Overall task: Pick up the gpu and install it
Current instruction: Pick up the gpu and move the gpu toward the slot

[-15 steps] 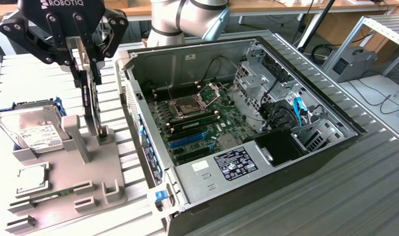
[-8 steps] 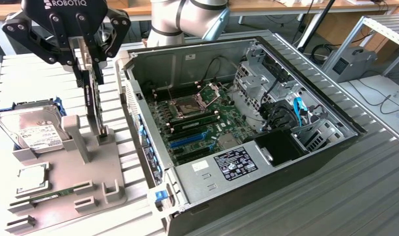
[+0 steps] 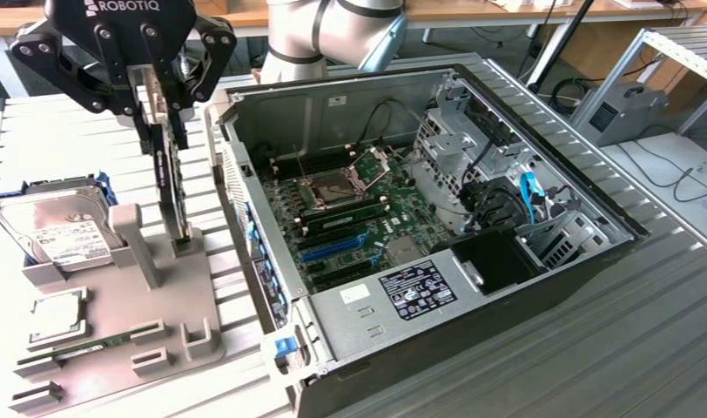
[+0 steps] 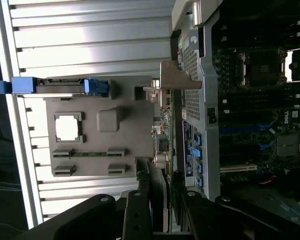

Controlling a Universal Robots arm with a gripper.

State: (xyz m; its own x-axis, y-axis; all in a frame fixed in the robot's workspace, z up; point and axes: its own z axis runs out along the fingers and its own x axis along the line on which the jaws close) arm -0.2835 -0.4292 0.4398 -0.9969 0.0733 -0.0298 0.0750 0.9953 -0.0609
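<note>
LOCATION: gpu (image 3: 173,187) stands on edge in the grey holder (image 3: 156,292) | END EFFECTOR (image 3: 162,117): pinching the gpu's upper edge | RISK: we judge a tilted pull could jam it in the holder; a swing could strike the computer case (image 3: 246,170) wall, just beside.
</note>
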